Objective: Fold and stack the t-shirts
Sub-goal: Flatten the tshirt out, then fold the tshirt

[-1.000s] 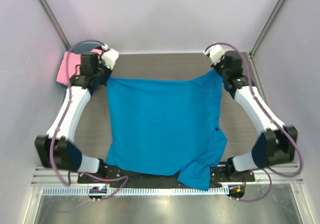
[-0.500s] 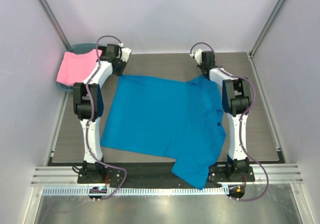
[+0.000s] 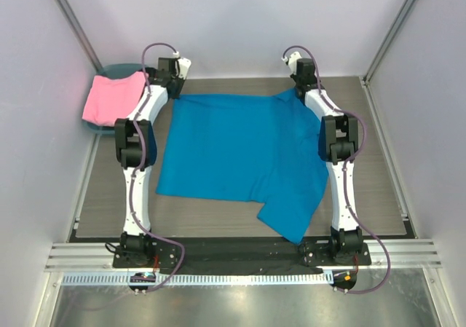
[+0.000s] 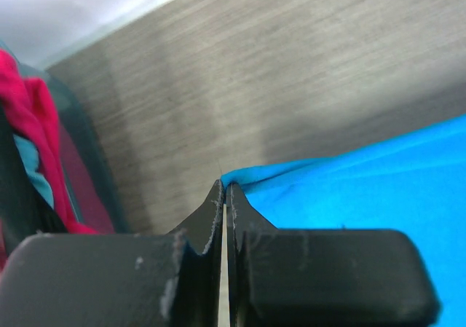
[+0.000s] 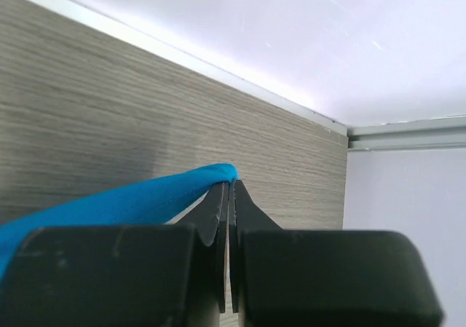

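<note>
place: robot lab test cell | enclosure: plain pale walls on three sides, bare metal frame posts at the corners | mount: left arm and right arm bolted to slotted aluminium rails at the near edge | work area: wood-grain surface | wiring: exposed cable loops on both arms

**Two thin white arms with black joints**

The left arm and the right arm are thin and white, with chunky black joints. A purple-grey cable loops along each one. The bases are black. The left gripper and right gripper have flat black fingers with small scratches.
</note>
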Controlling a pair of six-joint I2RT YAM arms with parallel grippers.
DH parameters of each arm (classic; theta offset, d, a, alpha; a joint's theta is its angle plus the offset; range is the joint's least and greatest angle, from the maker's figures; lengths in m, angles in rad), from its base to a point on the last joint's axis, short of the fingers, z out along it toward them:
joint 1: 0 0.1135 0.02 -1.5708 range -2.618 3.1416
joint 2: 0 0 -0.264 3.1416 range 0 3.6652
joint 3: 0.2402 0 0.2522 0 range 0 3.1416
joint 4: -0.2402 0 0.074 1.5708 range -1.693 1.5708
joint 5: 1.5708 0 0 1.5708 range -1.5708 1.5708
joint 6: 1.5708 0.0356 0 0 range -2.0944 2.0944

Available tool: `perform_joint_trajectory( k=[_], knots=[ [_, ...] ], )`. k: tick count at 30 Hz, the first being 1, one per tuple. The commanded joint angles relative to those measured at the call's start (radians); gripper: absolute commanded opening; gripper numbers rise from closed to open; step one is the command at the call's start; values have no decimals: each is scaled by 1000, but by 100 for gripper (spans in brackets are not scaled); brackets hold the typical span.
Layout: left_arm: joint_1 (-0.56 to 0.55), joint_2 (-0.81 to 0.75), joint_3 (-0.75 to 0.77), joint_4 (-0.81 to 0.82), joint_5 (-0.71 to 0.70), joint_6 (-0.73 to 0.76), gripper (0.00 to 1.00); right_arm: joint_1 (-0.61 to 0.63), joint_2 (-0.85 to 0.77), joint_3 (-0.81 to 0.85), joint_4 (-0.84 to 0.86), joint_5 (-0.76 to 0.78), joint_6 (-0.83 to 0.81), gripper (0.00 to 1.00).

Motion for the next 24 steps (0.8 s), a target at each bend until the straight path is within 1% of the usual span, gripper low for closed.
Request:
perform_joint_trajectory(
  k=[1, 5, 9, 13, 15, 17, 21, 24],
  knots=[
    [7, 14, 72, 83, -37, -10, 0, -6, 7, 79, 50, 26, -1, 1],
    [7, 17, 101, 101, -36, -16, 0, -14, -2, 91, 59, 24, 19, 1],
    [7, -20, 91, 83, -13, -20, 0, -17, -45, 74, 38, -3, 36, 1],
    [7, -122, -10, 74, 18, -14, 0, -16, -134, -28, 10, -23, 27, 1],
    [7, -170, -70, 72, 42, -1, 0, -16, -182, -76, -42, -14, 15, 1],
    [7, -194, -107, 72, 50, 4, 0, -17, -212, -104, -69, -10, 13, 1],
    [7, -233, -164, 66, 50, 15, 0, -16, -315, -244, -80, -19, 27, 1],
    [7, -257, -190, 57, 53, 12, 0, -16, -389, -315, -94, -14, 38, 1]
  ],
)
